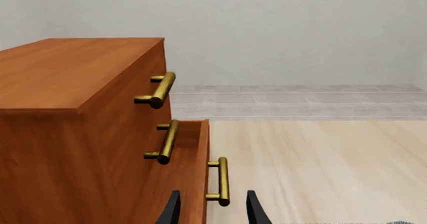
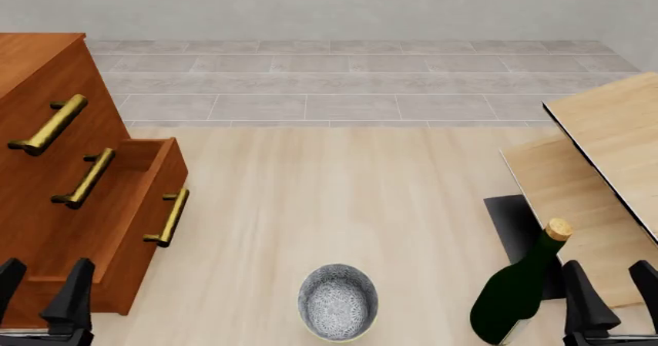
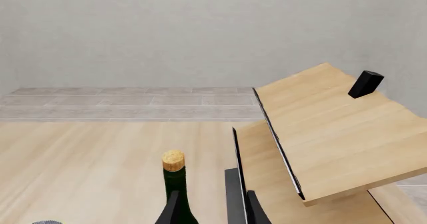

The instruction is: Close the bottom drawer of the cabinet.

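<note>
At the table's left edge: the cabinet (image 2: 41,130) is seen standing, its three drawers stacked.
Task object: the bottom drawer (image 2: 144,207) is shown pulled out from the cabinet front, its brass handle (image 2: 168,218) facing the table's middle.
Progress: nothing is judged done; the drawer is still open, and the whole push inward remains.
Left gripper (image 2: 41,288): jaws are held apart and empty, near the table's front-left corner, just beside the open drawer; contact cannot be confirmed.
Right gripper (image 2: 606,292): jaws are held apart and empty, near the front-right corner, beside a green bottle (image 2: 519,292).
Front view only: a speckled bowl (image 2: 337,301) is shown at the front edge, along with both grippers together.
Left wrist view only: the drawer's handle (image 1: 222,181) is seen lying between the left fingertips (image 1: 171,209).
Right wrist view only: a small black block (image 3: 365,84) is shown resting on a pale wooden board (image 3: 333,129).
</note>
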